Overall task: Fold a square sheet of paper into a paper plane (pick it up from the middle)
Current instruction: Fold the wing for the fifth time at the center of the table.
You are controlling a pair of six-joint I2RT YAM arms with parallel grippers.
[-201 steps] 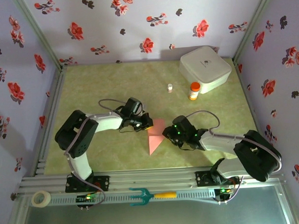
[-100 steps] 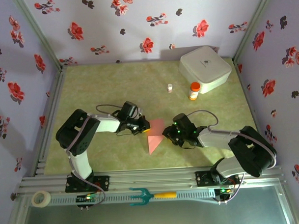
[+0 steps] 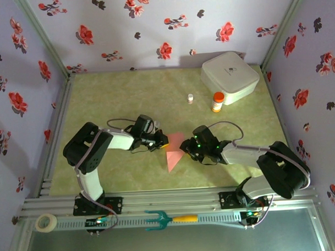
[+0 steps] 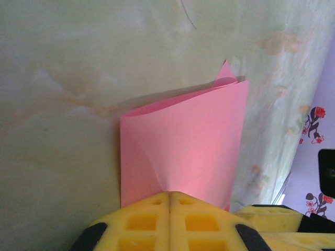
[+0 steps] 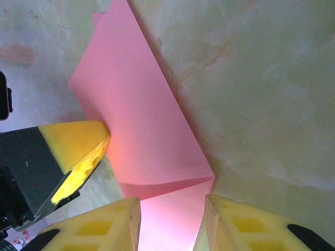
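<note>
**Halfway through a fold**

The pink sheet lies partly folded on the green table, between the two arms and towards the near edge, its layers bowing open. The left gripper is clamped tight on one edge. The right gripper has its jaws apart, astride a folded corner without pinching it. This looks like an early crease, no dart yet. Next, the right fingers likely must press that fold flat while the left holds firm.
</note>
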